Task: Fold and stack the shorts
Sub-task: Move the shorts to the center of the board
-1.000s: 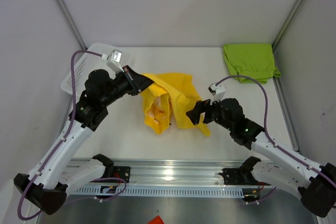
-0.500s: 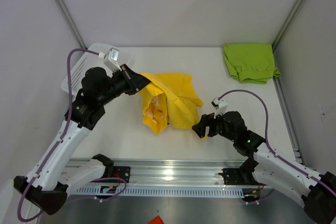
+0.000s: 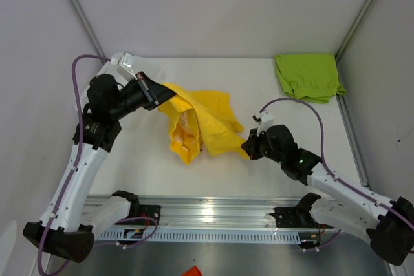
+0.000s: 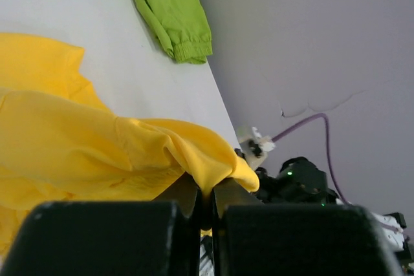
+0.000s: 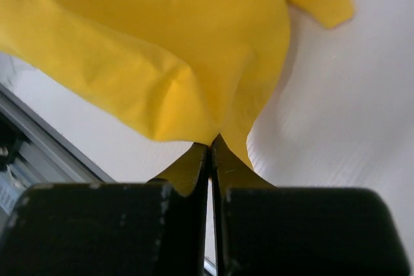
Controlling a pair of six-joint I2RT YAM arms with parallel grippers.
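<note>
- Fingers, left gripper (image 3: 158, 93): pinched tight on a fold of the yellow shorts (image 3: 204, 121) at their far-left edge. The cloth drapes away from my tips, above the table (image 3: 142, 159).
- Fingers, right gripper (image 3: 248, 148): closed on the near-right corner of the yellow shorts, with a thin flap of fabric nipped between them.
- Main item, yellow shorts: crumpled, strung between my two grips, the middle bunched and resting on the table.
- Second item, lime green shorts (image 3: 308, 75): folded, lying well apart from the yellow shorts, beyond them and to their right.
</note>
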